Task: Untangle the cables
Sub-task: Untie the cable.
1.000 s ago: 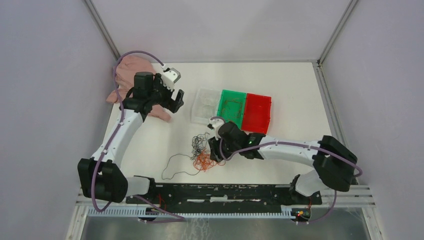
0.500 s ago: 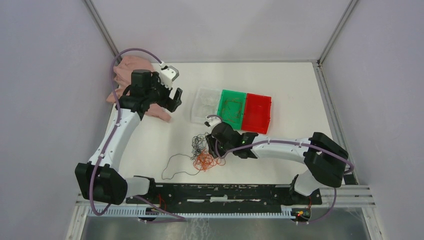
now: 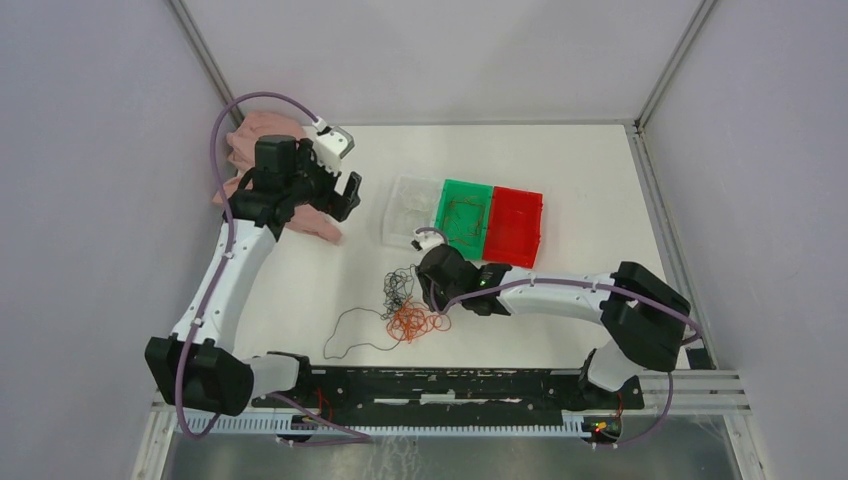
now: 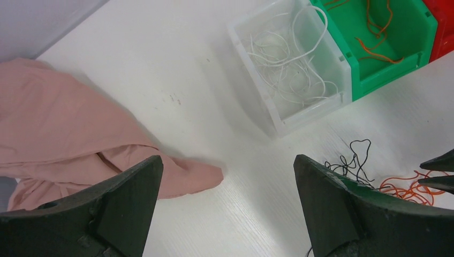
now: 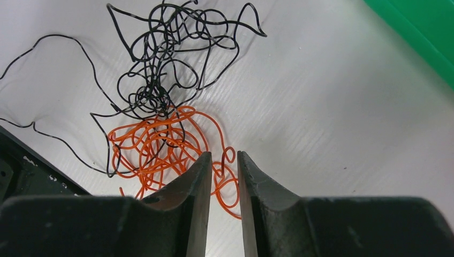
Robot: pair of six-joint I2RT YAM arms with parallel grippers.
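Tangled cables (image 3: 405,312) lie loose on the desk (image 3: 570,170), with the right end effector set low over them

At the far left a pink cloth (image 3: 262,170) lies crumpled at the desk's edge, and the left end effector (image 4: 227,160) hangs above its near corner with jaws spread wide and nothing between them. Right of it stands a clear bin (image 3: 410,212) with whitish strands inside. The cables rest near the middle of the desk, nearer than the bins: a black tangle (image 5: 160,59) on the far side, an orange coil (image 5: 160,144) touching it on the near side, and one black strand trailing left. The right end effector (image 5: 222,155) has narrow jaws, a slim gap straddling an orange loop, not visibly pinched. Further right stand a green bin (image 3: 462,215) holding orange strands and a red bin (image 3: 515,225)
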